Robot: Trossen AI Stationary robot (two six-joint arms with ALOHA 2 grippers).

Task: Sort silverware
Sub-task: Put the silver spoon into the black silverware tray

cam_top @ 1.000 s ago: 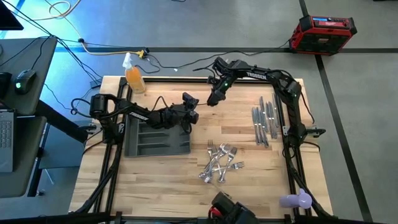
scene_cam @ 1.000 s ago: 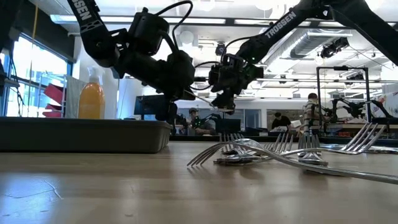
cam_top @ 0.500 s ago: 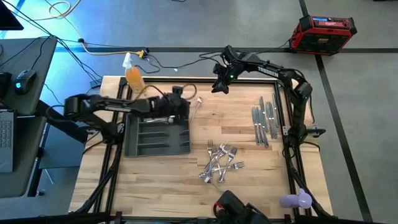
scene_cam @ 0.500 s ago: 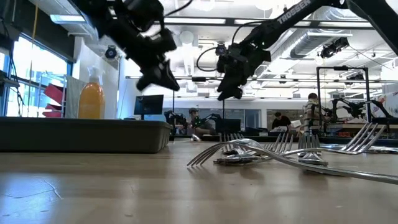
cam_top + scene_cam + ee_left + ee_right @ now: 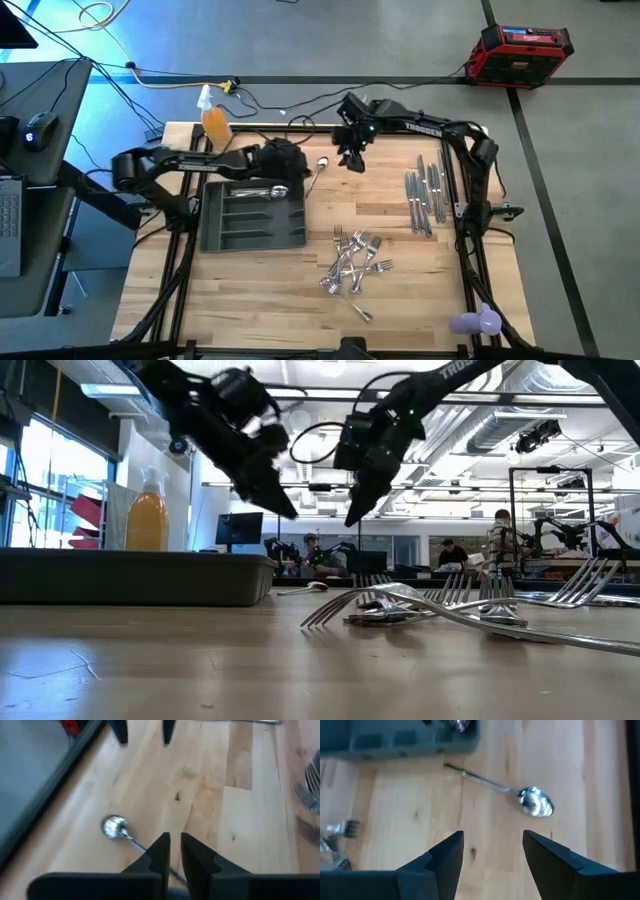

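Overhead and table-level views of a wooden table (image 5: 250, 285) carrying the silverware in three groups. A row of straight knives (image 5: 425, 195) lies at the right side; a heap of forks (image 5: 355, 262) lies nearer the front, right of centre. One spoon (image 5: 318, 172) lies alone on the bare wood just right of the dark grey tray (image 5: 250, 222), its bowl pointing to the far side (a second spoon (image 5: 262, 191) rests inside the tray's far compartment).

The left claw (image 5: 288, 160) hangs over the tray's far right corner, close to the lone spoon's handle; its fingers (image 5: 161, 851) stand narrowly apart and grip nothing. The right claw (image 5: 352, 155) hovers just right of the spoon's bowl, near the table's far edge, with its fingers (image 5: 445, 857) about half open and empty. A bottle of orange liquid (image 5: 214, 122) stands at the far left corner.
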